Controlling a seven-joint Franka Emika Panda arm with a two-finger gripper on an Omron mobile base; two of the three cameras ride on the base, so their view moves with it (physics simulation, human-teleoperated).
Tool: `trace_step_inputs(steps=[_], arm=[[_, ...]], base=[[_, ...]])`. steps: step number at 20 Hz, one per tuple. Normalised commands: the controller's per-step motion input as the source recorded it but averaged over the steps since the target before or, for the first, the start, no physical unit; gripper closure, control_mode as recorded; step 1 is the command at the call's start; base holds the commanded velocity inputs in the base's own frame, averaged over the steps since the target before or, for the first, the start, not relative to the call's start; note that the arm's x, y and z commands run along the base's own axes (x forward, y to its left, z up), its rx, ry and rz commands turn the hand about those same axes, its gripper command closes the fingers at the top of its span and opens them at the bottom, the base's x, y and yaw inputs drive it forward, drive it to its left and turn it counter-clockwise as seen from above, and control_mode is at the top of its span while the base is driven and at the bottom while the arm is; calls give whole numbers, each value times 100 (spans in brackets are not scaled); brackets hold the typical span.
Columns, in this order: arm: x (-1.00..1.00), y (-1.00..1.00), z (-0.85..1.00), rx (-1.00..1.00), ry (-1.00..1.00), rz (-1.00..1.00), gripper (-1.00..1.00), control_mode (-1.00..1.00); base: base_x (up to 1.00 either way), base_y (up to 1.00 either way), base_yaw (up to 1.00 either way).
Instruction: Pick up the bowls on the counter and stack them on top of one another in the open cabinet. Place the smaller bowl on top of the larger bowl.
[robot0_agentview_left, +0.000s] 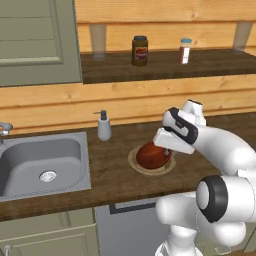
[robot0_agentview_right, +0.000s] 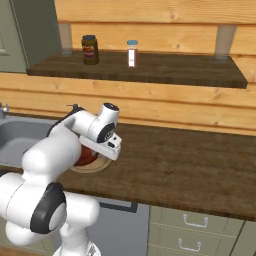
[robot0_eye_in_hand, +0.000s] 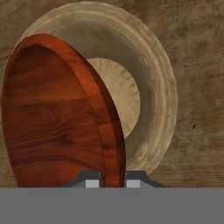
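Observation:
My gripper (robot0_eye_in_hand: 112, 181) is shut on the rim of the smaller bowl (robot0_eye_in_hand: 57, 109), a glossy reddish-brown bowl that hangs steeply tilted. Directly beneath it, the larger bowl (robot0_eye_in_hand: 151, 74), wide and tan, rests on the counter (robot0_agentview_left: 112, 172). From the left base view the smaller bowl (robot0_agentview_left: 151, 155) sits low over the larger bowl (robot0_agentview_left: 168, 169), with the hand at its right side. From the right base view the arm hides most of the smaller bowl (robot0_agentview_right: 86, 156) and the larger bowl (robot0_agentview_right: 97, 166). The open cabinet (robot0_agentview_left: 210, 65) is the dark shelf above the counter.
A steel sink (robot0_agentview_left: 42, 162) lies at the left, with a soap dispenser (robot0_agentview_left: 104, 126) behind its corner. On the shelf stand a dark jar (robot0_agentview_left: 140, 51) and a small shaker (robot0_agentview_left: 185, 51). A grey-green cabinet door (robot0_agentview_left: 35, 40) hangs upper left.

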Motion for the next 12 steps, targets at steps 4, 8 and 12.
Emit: trace_step_inputs(steps=[4, 8, 12], arm=[[0, 16, -8, -9, 0, 0, 100, -100], [0, 6, 0, 0, -4, 0, 100, -100], [0, 0, 0, 9, -5, 0, 100, -100]], base=[[0, 0, 0], [0, 0, 0], [0, 0, 0]])
